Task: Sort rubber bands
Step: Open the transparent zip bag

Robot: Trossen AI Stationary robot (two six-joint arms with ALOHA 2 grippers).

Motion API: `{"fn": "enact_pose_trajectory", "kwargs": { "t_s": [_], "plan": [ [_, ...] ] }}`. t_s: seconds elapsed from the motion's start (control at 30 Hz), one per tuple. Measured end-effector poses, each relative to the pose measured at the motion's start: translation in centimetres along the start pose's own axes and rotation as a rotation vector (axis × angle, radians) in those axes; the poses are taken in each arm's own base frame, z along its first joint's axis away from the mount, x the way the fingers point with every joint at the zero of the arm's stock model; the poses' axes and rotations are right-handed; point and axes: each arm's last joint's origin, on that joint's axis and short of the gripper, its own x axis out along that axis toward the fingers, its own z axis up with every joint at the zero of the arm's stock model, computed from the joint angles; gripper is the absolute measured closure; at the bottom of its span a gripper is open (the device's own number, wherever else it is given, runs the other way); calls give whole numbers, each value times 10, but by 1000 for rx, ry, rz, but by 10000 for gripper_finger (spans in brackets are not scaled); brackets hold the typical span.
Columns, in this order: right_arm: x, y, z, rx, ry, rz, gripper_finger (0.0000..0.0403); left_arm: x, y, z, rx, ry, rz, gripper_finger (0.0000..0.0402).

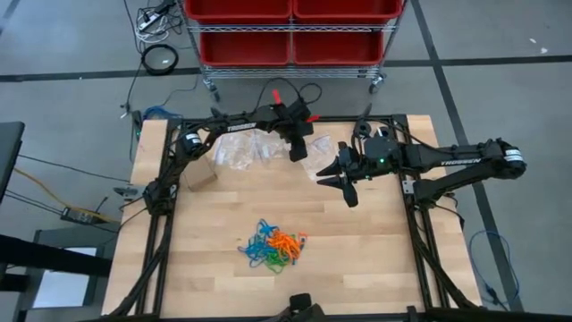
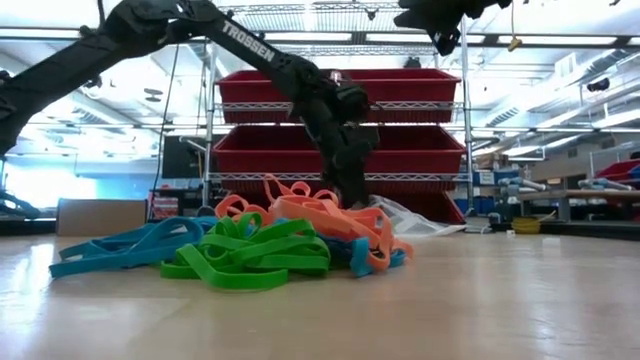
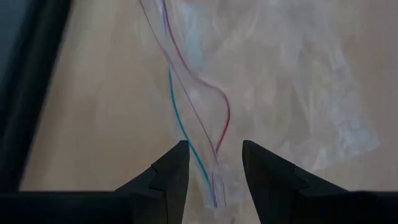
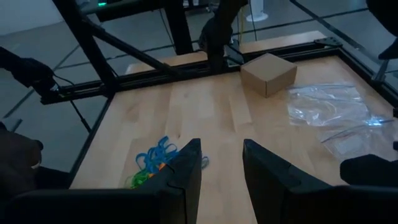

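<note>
The rubber bands [image 1: 273,248] lie in one tangled heap of orange, blue and green loops on the wooden table, toward its near edge; they also show in the low view [image 2: 270,245] and the right wrist view [image 4: 152,162]. My left gripper [image 1: 298,150] is at the far side, slanting down over clear plastic bags [image 1: 246,148]. It is open [image 3: 214,168], with one bag's zip end between its fingers. My right gripper [image 1: 347,183] hangs open above the table at the right, with nothing between its fingers [image 4: 222,168]. My left gripper stands with its fingers on either side of the zip end [image 3: 214,186] of a clear bag, slanting down from above. The bag lies flat on the table. Whether a finger touches it I cannot tell.
A small cardboard box [image 1: 201,176] stands at the far left of the table, beside the bags. Behind the table is a wire shelf with red bins [image 1: 290,27]. Bare wood lies between the bags and the heap of bands.
</note>
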Motion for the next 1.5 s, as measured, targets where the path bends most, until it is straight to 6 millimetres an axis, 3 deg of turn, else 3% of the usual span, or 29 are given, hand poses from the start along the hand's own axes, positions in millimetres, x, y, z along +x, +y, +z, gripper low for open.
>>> {"fn": "enact_pose_trajectory", "kwargs": {
  "t_s": [0.37,0.63,0.83,1.07,1.27,1.5],
  "plan": [
    [0,0,1,-1,-8,1,296,1,-18,9,160,-21,5,290],
    [0,0,1,6,-11,1,296,5,-46,14,339,-13,1,392],
    [0,0,1,16,-5,1,296,0,-58,8,362,71,-29,398],
    [-1,-3,-10,21,101,-40,297,-52,-83,8,428,168,-69,400],
    [-9,-2,-10,12,107,-49,298,-116,-111,16,509,104,-62,400],
    [-14,-2,-7,-11,78,-49,298,-171,-144,11,597,98,2,401]
  ]
}}
